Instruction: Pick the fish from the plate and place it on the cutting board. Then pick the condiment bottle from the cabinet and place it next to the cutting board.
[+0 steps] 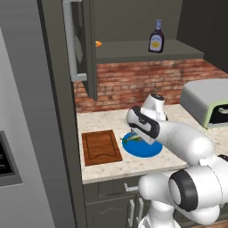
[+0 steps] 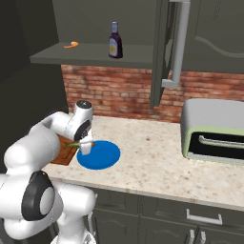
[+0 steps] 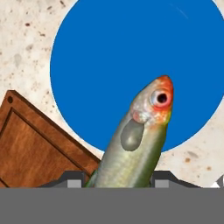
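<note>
Fish held between the fingers, which are closed on its mid-body, head sticking out forward over the blue plate; lifted clear of the plate, hanging above its edge near the cutting board. Judgement: light, slender, likely slick and a bit floppy, so a mid-body grip is safest, not the tail. Gripper sits over the plate's left rim in right base view, board just beside the plate on the counter. Condiment bottle upright on the cabinet shelf; yellowish oval label, writing too small to read. No brands legible anywhere.
</note>
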Available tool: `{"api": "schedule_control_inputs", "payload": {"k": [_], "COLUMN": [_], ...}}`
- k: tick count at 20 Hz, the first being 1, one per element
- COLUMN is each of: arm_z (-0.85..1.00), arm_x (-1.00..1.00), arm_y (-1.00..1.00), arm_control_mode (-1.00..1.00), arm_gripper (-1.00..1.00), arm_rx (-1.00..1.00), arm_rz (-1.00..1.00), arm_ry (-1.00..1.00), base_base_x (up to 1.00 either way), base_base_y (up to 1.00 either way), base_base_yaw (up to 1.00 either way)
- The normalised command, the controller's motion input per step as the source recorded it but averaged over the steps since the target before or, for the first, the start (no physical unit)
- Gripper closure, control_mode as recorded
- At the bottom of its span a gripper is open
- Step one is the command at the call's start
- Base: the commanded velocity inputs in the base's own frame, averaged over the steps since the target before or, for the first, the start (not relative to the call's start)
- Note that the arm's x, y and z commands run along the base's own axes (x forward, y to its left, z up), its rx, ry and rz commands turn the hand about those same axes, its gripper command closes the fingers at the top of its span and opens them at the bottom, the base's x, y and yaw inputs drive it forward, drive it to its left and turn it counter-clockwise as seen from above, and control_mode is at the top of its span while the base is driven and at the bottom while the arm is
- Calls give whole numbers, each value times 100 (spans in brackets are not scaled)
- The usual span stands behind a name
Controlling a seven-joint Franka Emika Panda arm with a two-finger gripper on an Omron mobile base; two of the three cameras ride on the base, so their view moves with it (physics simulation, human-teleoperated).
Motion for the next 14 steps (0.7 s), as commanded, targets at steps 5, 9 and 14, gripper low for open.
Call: {"api": "schedule_control_inputs", "payload": {"k": [5,9,14], "arm_z": [0,0,0], "arm_x": [-8,-1,0], "arm_y": [38,38,31], "arm_control_mode": [-100,-100,-100], "arm_gripper": [100,100,100], "arm_rx": [0,0,2], "arm_rz": [0,0,0], "arm_ry": [0,0,0], "base_base_x": [0,0,0], "base_base_y": [0,0,0], "base_base_yaw": [0,0,0]}}
